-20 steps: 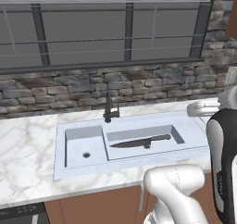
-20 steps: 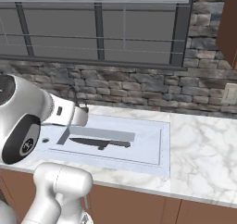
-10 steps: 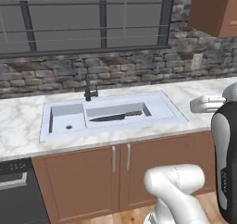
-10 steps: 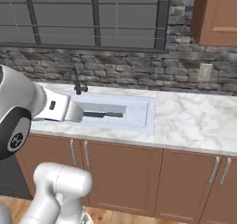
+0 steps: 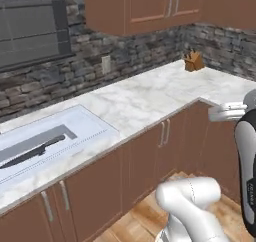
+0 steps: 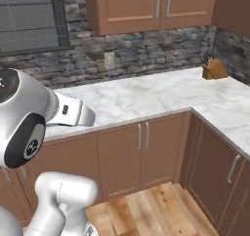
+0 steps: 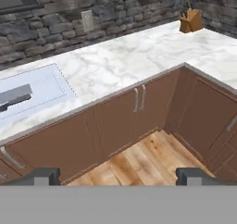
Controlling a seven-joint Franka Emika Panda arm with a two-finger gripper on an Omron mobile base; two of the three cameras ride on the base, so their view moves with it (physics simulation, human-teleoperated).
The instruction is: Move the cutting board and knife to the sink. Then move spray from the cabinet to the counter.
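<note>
The knife lies in the pale sink at the lower left of the left base view, dark blade along the basin. The cutting board is not in sight. In the hand view the sink sits at the left edge. My gripper hangs open over the wooden floor in front of the base cabinets, its fingertips far apart with nothing between them. The white marble counter runs to a corner. The brown wall cabinet has its doors shut, so the spray is hidden.
A wooden knife block stands in the counter's far corner. A wall outlet sits on the stone backsplash. Base cabinet doors face me, with wooden floor between them.
The whole picture has swung to the right as the base moved: the sink slid from the middle to the left edge, and the counter corner, knife block and wall cabinets came into view. Gripper stayed open.
</note>
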